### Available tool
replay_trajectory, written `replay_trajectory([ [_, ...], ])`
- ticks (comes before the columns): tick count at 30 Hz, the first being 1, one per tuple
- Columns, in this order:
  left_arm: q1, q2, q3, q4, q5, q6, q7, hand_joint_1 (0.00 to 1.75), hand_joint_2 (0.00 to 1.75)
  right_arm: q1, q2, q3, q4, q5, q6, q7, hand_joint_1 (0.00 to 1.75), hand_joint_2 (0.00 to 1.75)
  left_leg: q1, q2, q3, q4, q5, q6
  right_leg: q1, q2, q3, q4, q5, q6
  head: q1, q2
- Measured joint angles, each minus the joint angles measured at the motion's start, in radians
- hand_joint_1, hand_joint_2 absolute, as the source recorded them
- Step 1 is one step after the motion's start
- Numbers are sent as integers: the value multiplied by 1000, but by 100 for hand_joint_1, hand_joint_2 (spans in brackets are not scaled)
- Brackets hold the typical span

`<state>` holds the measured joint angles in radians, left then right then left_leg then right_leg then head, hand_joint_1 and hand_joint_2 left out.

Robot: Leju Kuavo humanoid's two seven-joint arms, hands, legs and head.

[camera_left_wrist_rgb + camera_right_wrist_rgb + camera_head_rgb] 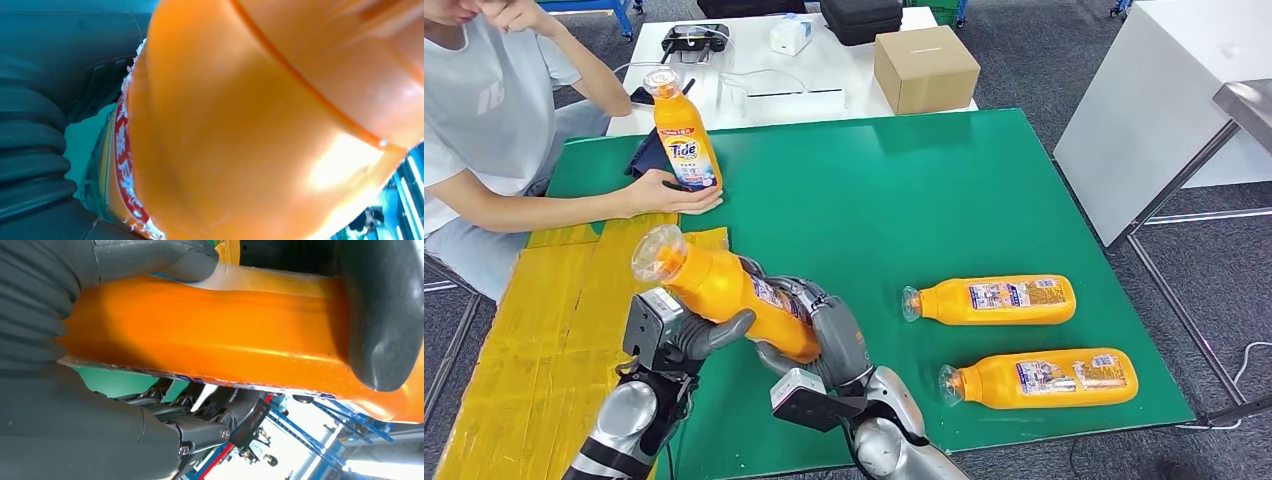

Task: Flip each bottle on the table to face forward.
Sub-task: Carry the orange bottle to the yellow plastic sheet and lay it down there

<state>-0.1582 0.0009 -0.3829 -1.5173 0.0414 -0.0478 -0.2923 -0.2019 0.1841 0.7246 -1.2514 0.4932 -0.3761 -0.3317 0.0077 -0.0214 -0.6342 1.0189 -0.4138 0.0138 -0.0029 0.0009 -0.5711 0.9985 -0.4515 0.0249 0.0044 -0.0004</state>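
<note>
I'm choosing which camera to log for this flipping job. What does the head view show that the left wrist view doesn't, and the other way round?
Head view alone: two orange detergent bottles lying flat at the right, an upright orange Tide bottle steadied by a person's hand, a cardboard box, and the right hand. Left wrist view alone: the torn red edge of the held bottle's label, close up. Shared: the green table mat and the tilted orange bottle held by the left hand.
</note>
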Motion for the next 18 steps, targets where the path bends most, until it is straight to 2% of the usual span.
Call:
replay_trajectory([
  [5,-5,-4,34,-5,-118,167,-6,175,175,43,-10,0,-62,3,-65,-45,0,175,0,0,0,0,0,0,0,0,0,0,0,0,0,0],
  [10,-8,3,61,-18,-492,418,35,175,175,104,-41,-9,-215,22,-129,-87,0,175,0,0,-1,0,0,0,0,0,-1,0,0,0,0,0],
  [16,-34,18,85,-17,-895,526,168,175,175,171,-73,-28,-414,52,-191,-126,0,175,0,0,-1,0,0,0,0,0,-1,0,0,0,0,0],
  [18,-44,23,87,-14,-960,536,191,175,175,185,-81,-32,-463,57,-200,-129,0,175,0,0,-1,0,0,0,0,0,-1,0,0,0,0,0],
])
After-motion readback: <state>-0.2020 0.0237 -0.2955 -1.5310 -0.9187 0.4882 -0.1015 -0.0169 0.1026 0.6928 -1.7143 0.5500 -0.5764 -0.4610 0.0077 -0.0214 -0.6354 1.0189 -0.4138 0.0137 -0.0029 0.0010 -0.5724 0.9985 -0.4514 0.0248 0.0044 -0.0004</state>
